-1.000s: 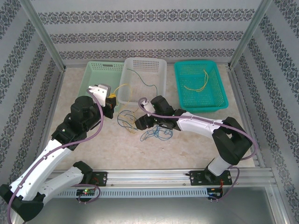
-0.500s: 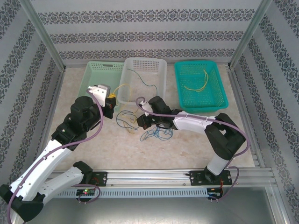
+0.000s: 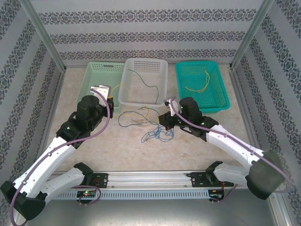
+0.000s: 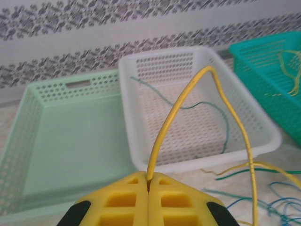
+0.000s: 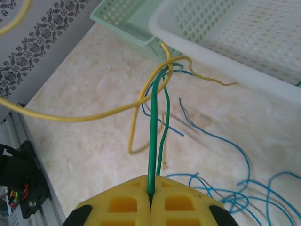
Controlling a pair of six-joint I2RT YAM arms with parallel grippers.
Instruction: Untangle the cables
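Pinches a yellow cable point(image 4: 174, 110) between the fully closed left jaws, yellow pads point(image 4: 122, 202) pressed together with only the cable between them. Sends that cable arching up ahead of the jaws and back down to their right.

Faces three baskets beyond the left jaws. Ahead and to the left, a mint-green basket point(image 4: 80, 146), bare inside. Ahead and slightly right, a white basket point(image 4: 164, 61) holding one thin dark green wire point(image 4: 188, 107). Far to the right, a teal basket point(image 4: 254, 70) holding a few yellow cables point(image 3: 197, 88).

Grips a green cable point(image 5: 152, 141) in the right jaws, likewise shut tight, pads meeting around it. Runs that cable straight out ahead of these jaws toward the white basket's near wall. Meets a yellow loop point(image 5: 94, 115) crossing it a little ahead of the jaws; cannot tell whether touching or just passing over.

Leaves a knot of blue cables point(image 5: 235, 197) loose on the tabletop point(image 5: 84, 80), just to the right of the right jaws and well apart from the left jaws, outside all three baskets.
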